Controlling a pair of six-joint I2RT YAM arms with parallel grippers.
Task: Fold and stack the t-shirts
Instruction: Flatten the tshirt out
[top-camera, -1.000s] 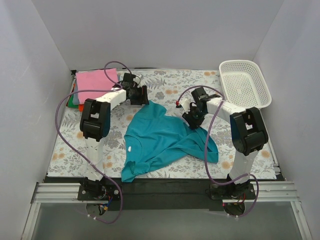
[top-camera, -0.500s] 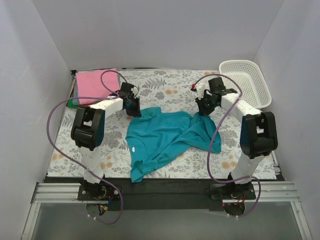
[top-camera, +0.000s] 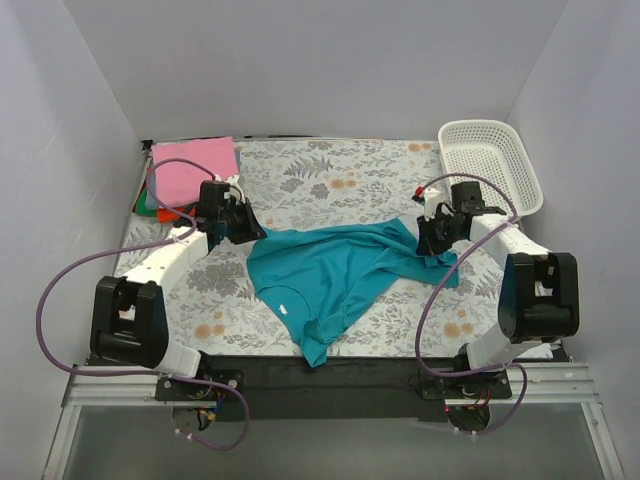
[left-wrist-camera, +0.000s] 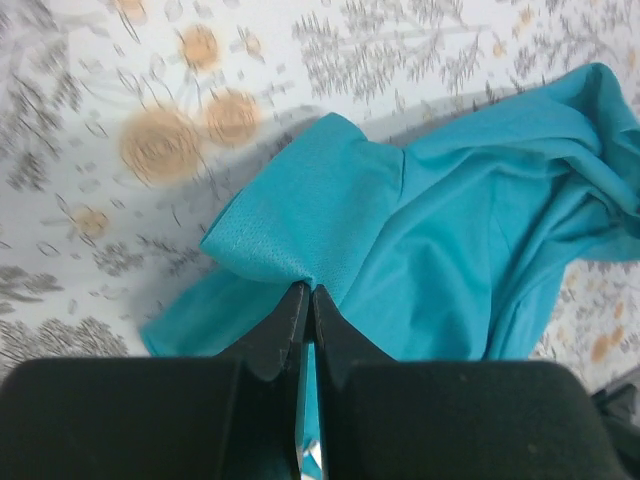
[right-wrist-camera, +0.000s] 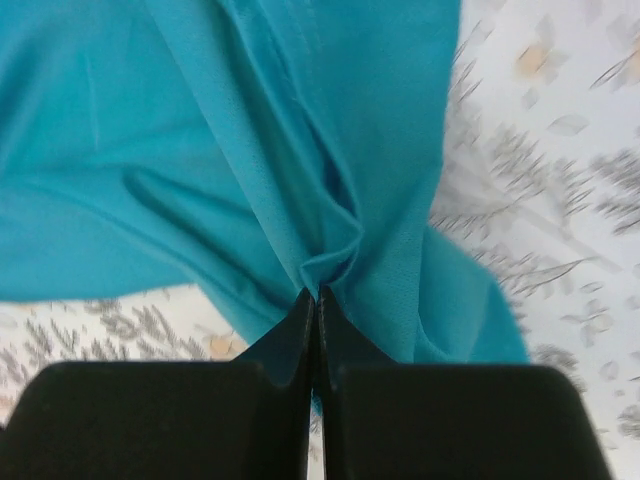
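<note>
A teal-blue t-shirt (top-camera: 330, 270) lies crumpled and stretched across the middle of the floral cloth. My left gripper (top-camera: 250, 232) is shut on its left edge; in the left wrist view the jaws (left-wrist-camera: 305, 290) pinch a fold of teal cloth (left-wrist-camera: 420, 220). My right gripper (top-camera: 430, 243) is shut on the shirt's right edge, and the right wrist view shows a bunched fold (right-wrist-camera: 300, 160) caught at the tips (right-wrist-camera: 313, 293). A pink folded t-shirt (top-camera: 190, 168) tops a stack at the back left, with orange-red (top-camera: 172, 213) and green (top-camera: 143, 203) edges showing beneath it.
A white mesh basket (top-camera: 490, 165) stands at the back right corner. The floral table cloth (top-camera: 340, 180) covers the table, with grey walls on three sides. Purple cables loop beside both arms.
Both grippers closed on the teal shirt's edges and moved apart and nearer, stretching the shirt sideways. The left arm swung out to the left, the right arm to the right.
</note>
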